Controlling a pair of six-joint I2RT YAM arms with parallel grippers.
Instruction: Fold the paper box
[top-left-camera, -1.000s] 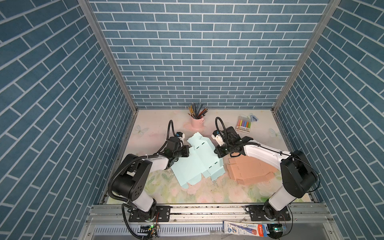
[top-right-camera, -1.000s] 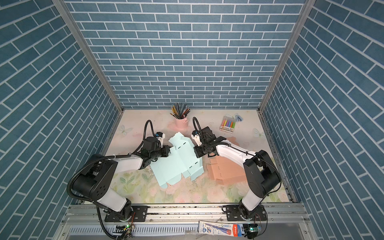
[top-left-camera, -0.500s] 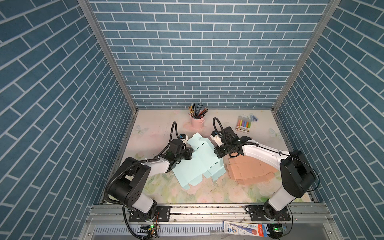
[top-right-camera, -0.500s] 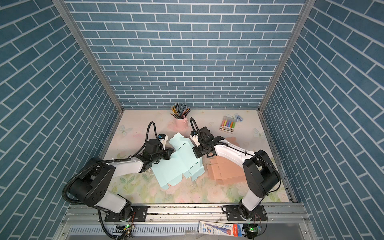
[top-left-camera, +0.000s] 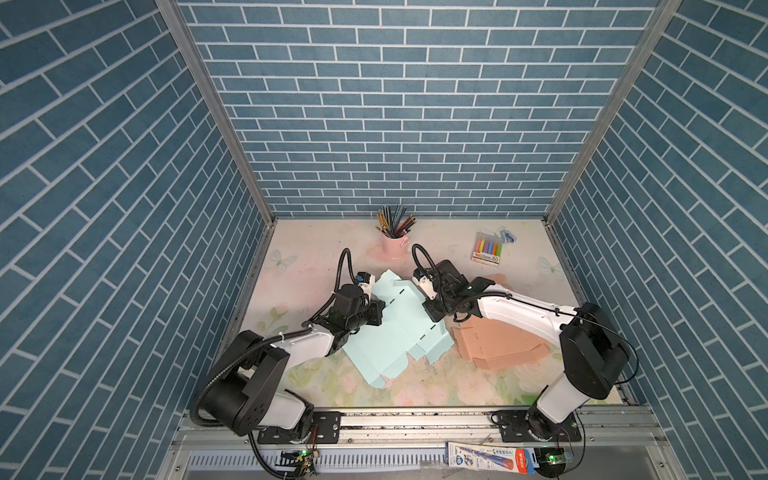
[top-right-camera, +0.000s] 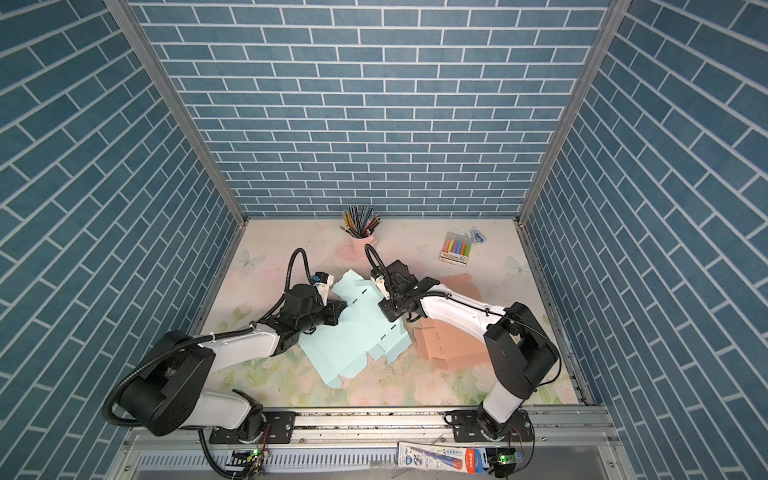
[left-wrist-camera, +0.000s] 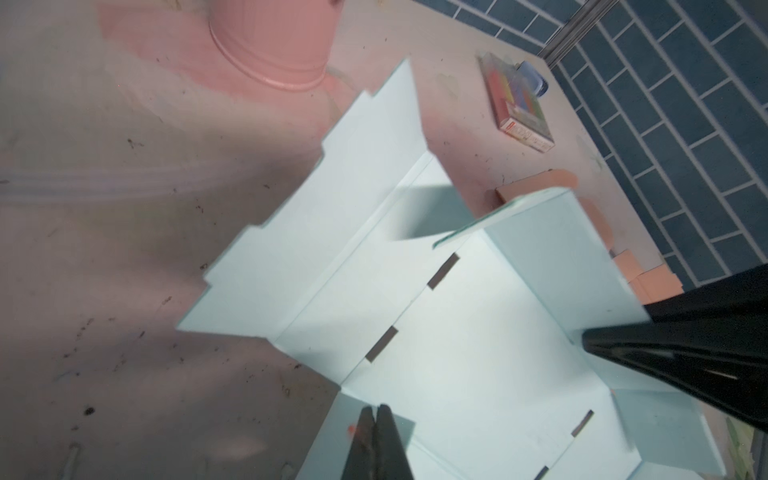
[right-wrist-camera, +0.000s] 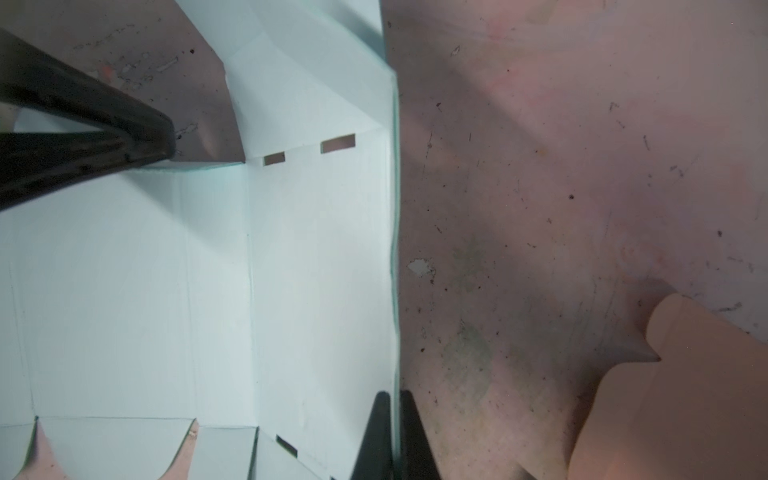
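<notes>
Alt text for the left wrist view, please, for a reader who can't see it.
The left tool, shut on nothing, is at a panel of the unfolded pale blue paper box, while the right tool pinches a raised flap opposite. A pink cup and a marker pack stand beyond it.

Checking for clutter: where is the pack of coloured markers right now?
In both top views the marker pack lies flat at the back right of the table, right of the pink pencil cup, a small blue item just behind it.
</notes>
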